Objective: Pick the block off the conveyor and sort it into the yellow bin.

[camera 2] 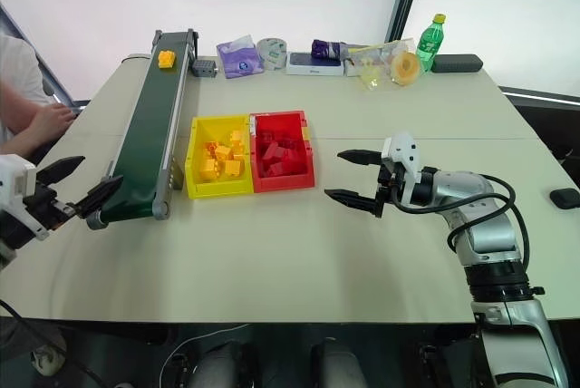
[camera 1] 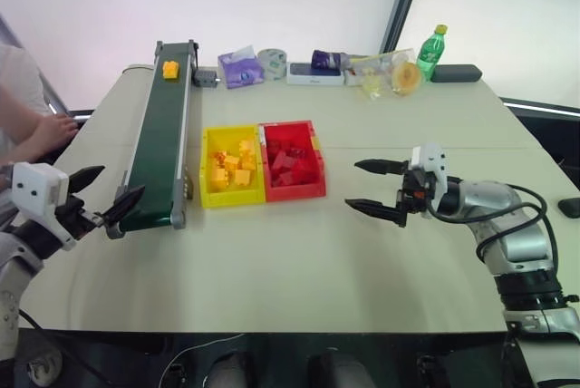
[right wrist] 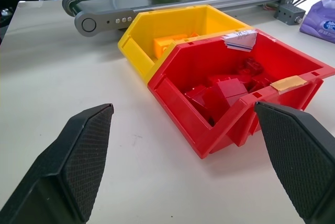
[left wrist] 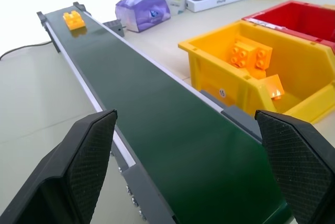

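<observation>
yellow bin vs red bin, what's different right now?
Colour: the yellow bin is yellow, the red bin red.
Contents: the yellow bin holds yellow-orange bricks, the red bin red bricks.
Position: the yellow bin sits next to the conveyor; the red bin is on its far side, nearer the right gripper.
Shared: same shape and size, side by side touching, both partly filled.
</observation>
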`<move>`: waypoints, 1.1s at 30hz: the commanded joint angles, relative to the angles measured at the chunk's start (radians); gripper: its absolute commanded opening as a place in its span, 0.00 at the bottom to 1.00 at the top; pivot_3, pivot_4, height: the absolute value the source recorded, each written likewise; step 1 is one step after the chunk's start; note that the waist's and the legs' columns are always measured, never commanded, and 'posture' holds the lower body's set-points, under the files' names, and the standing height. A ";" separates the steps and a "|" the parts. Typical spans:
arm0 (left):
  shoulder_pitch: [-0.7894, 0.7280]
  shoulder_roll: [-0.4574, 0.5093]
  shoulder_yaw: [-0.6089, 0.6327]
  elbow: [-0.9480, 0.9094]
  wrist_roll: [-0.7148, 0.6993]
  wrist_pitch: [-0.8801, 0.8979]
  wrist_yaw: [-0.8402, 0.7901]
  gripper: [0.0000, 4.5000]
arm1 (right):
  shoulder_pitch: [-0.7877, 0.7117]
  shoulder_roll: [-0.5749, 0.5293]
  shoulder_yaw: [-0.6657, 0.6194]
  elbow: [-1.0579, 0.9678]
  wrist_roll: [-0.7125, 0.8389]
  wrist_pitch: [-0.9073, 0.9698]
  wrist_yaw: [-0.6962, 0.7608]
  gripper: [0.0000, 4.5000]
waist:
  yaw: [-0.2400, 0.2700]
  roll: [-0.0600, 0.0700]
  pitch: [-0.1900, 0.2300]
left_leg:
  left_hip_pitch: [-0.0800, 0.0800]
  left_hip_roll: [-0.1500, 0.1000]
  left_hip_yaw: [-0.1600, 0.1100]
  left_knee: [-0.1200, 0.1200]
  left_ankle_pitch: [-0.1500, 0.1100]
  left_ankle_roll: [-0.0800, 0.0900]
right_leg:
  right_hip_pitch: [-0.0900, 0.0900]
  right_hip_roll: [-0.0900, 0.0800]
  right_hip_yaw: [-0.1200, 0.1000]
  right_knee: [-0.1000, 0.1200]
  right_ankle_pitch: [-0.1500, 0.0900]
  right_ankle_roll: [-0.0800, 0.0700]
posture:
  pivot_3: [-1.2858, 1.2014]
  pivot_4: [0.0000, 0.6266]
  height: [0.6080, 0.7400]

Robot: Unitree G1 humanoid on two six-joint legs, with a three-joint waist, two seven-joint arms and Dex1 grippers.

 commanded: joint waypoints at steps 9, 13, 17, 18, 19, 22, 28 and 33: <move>0.001 -0.049 -0.039 -0.157 0.020 0.042 0.135 0.99 | -0.046 0.017 -0.004 -0.001 0.002 -0.017 0.004 1.00 | 0.001 0.000 0.000 | 0.000 0.000 0.000 0.000 0.000 0.000 | 0.000 0.000 0.000 0.000 0.000 0.000 | 0.52 0.24 1.00; -0.003 -0.065 -0.039 -0.161 0.032 0.046 0.177 0.99 | -0.046 0.020 -0.001 -0.001 0.001 -0.018 0.007 1.00 | 0.001 0.000 0.000 | 0.000 0.000 0.000 0.000 0.000 0.000 | 0.000 0.000 0.000 0.000 0.000 0.000 | 0.52 0.24 1.00; -0.007 -0.053 -0.020 -0.138 0.007 0.109 0.194 0.99 | -0.045 0.021 -0.001 -0.001 -0.001 -0.019 0.011 1.00 | 0.001 0.000 0.000 | 0.000 0.000 0.000 0.000 0.000 0.000 | 0.000 0.000 0.000 0.000 0.000 0.000 | 0.52 0.24 1.00; -0.009 -0.048 -0.018 -0.130 0.002 0.123 0.195 0.99 | -0.046 0.021 -0.002 -0.001 0.000 -0.018 0.011 1.00 | 0.001 0.000 0.000 | 0.000 0.000 0.000 0.000 0.000 0.000 | 0.000 0.000 0.000 0.000 0.000 0.000 | 0.52 0.24 1.00; -0.015 -0.052 -0.009 -0.125 -0.011 0.142 0.206 0.99 | -0.045 0.022 -0.002 -0.001 0.000 -0.017 0.011 1.00 | 0.001 0.000 0.000 | 0.000 0.000 0.000 0.000 0.000 0.000 | 0.000 0.000 0.000 0.000 0.000 0.000 | 0.52 0.24 1.00; -0.042 -0.050 0.009 -0.129 -0.059 0.200 0.225 0.99 | -0.040 0.024 0.000 0.000 -0.003 -0.022 0.012 1.00 | 0.002 0.000 0.000 | 0.000 0.000 0.000 0.000 0.000 0.000 | 0.000 0.000 0.000 0.000 0.000 0.000 | 0.52 0.24 1.00; -0.089 -0.030 0.034 -0.130 -0.130 0.278 0.231 0.99 | -0.034 0.025 0.000 -0.005 -0.002 -0.021 0.010 1.00 | 0.001 0.000 0.000 | 0.000 0.000 0.000 0.000 0.000 0.000 | 0.000 0.001 0.000 0.000 0.000 0.000 | 0.52 0.24 1.00; -0.083 -0.009 0.043 -0.131 -0.125 0.272 0.213 0.99 | -0.028 0.022 -0.004 -0.011 0.001 -0.020 0.009 1.00 | 0.001 0.000 0.000 | 0.000 0.000 0.000 0.000 0.000 0.000 | 0.000 0.001 0.000 0.000 0.000 0.000 | 0.52 0.24 1.00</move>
